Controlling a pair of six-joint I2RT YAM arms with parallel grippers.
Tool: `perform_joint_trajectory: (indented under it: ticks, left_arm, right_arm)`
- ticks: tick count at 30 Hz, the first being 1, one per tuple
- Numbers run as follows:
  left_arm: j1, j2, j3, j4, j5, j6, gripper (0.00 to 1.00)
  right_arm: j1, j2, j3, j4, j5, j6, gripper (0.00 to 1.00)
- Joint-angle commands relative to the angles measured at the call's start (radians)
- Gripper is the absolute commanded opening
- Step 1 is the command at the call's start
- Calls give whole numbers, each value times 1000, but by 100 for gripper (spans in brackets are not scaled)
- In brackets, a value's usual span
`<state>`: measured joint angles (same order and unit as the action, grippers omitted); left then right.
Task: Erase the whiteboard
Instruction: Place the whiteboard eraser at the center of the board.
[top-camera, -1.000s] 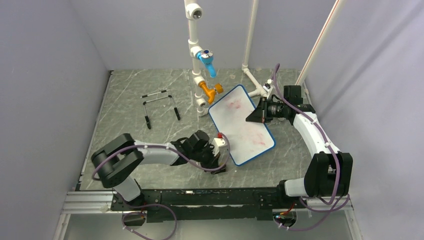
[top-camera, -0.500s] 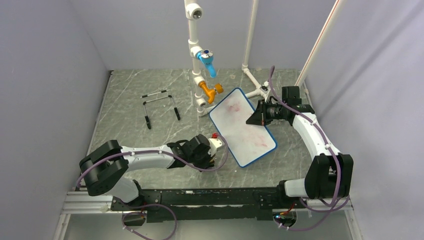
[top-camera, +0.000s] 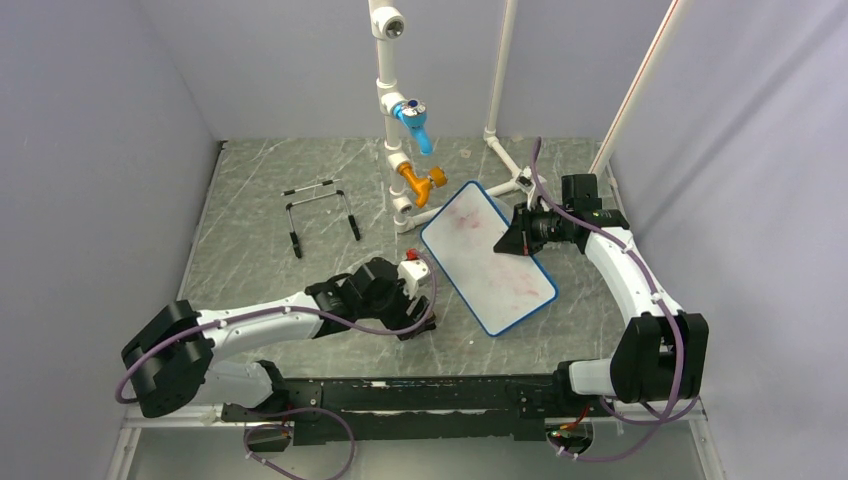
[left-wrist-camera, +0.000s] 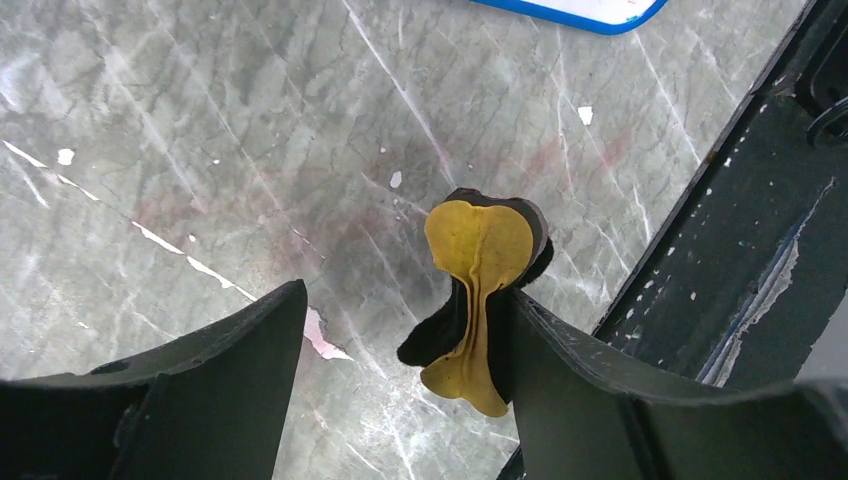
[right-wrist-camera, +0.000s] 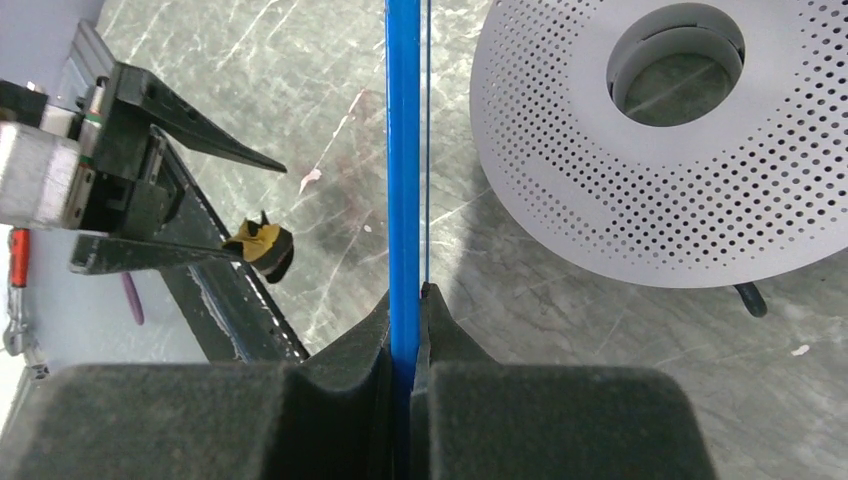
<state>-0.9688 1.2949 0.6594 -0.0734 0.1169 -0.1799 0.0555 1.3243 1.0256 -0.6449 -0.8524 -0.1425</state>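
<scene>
The whiteboard (top-camera: 488, 262), white with a blue frame and faint pink smears, lies slanted at mid-right of the table. My right gripper (top-camera: 503, 240) is shut on its far right edge; the right wrist view shows the blue frame (right-wrist-camera: 403, 150) pinched between the jaws of that gripper (right-wrist-camera: 410, 300). My left gripper (top-camera: 412, 322) sits low, left of the board's near corner, jaws wide apart. A squashed yellow-and-black eraser (left-wrist-camera: 480, 250) leans against the right finger (left-wrist-camera: 600, 400) of the left gripper (left-wrist-camera: 408, 295); the other finger is well clear of it. The board's corner (left-wrist-camera: 580, 12) shows at the top of that view.
A grey perforated disc (right-wrist-camera: 640, 190) lies beside the board's far side. A white pipe stand (top-camera: 392, 110) with blue and orange valves rises behind the board. A small wire stand (top-camera: 320, 208) sits at back left. The black rail (left-wrist-camera: 740, 250) runs close beside the eraser.
My left gripper has opened and drawn left, away from the board's near corner. The board, held by the right gripper, has shifted slightly.
</scene>
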Motion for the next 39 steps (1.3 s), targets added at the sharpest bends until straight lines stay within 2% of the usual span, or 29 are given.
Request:
perform_joint_trajectory:
  ticks: [1, 5, 13, 17, 21, 24, 30, 39]
  left_arm:
    - [25, -30, -11, 29, 40, -4, 74]
    - [36, 8, 6, 4, 25, -1, 74]
    - [38, 119, 84, -83, -218, 10, 73]
    - [38, 145, 104, -77, -291, 5, 75]
    - [39, 149, 118, -62, -342, -11, 86]
    - [45, 142, 118, -41, -340, -20, 89]
    - [77, 131, 109, -18, -306, -24, 90]
    - [87, 101, 108, 18, -294, -34, 92]
  right_arm:
    - [5, -49, 29, 15, -25, -44, 0]
    - [7, -47, 28, 3, -25, -62, 0]
    - [76, -54, 30, -63, -59, -146, 0]
    - [95, -65, 28, -91, -83, -175, 0]
    - [110, -102, -6, -96, -92, -195, 0]
    - [112, -130, -15, -108, -106, -211, 0]
    - [122, -142, -15, -136, -134, -233, 0]
    - [198, -90, -18, -147, -64, -236, 0]
